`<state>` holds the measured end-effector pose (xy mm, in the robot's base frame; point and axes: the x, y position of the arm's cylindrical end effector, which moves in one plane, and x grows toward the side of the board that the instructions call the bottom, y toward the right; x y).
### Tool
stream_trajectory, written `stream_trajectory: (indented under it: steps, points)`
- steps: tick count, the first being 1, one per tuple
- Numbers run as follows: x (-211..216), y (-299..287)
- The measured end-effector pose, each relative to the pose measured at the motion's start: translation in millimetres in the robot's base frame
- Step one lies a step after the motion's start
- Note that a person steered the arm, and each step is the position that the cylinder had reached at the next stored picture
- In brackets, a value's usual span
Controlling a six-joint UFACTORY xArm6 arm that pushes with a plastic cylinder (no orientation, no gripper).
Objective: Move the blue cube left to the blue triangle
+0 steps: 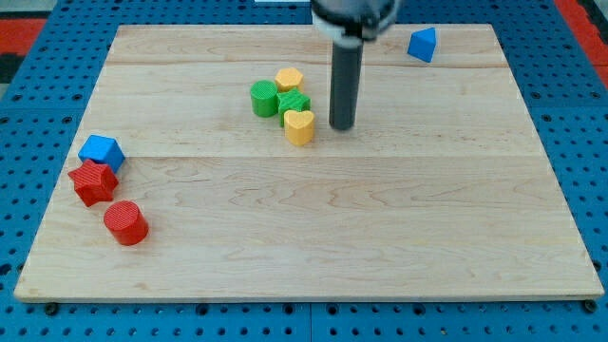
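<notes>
Blue cube point(102, 150) sits at the counter's point(313, 237) left edge, touching the red star point(92, 181), far from my tip point(342, 126). The tip stands just right of the yellow heart point(299, 125); no gripper here. Blue triangle point(423, 45) waits top right. Blue pegboard point(19, 114) surrounds.
</notes>
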<state>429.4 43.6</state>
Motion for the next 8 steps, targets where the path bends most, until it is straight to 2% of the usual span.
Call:
stream_trajectory:
  steps: [1, 2, 4, 5, 6, 7, 8]
  points:
    - [63.7, -41.8]
    - [50.4, -99.4]
    - [-53.5, -274.6]
    - [-36.1, -346.4]
    - [-17.0, -347.7]
    - [27.5, -347.7]
    - [50.7, -324.4]
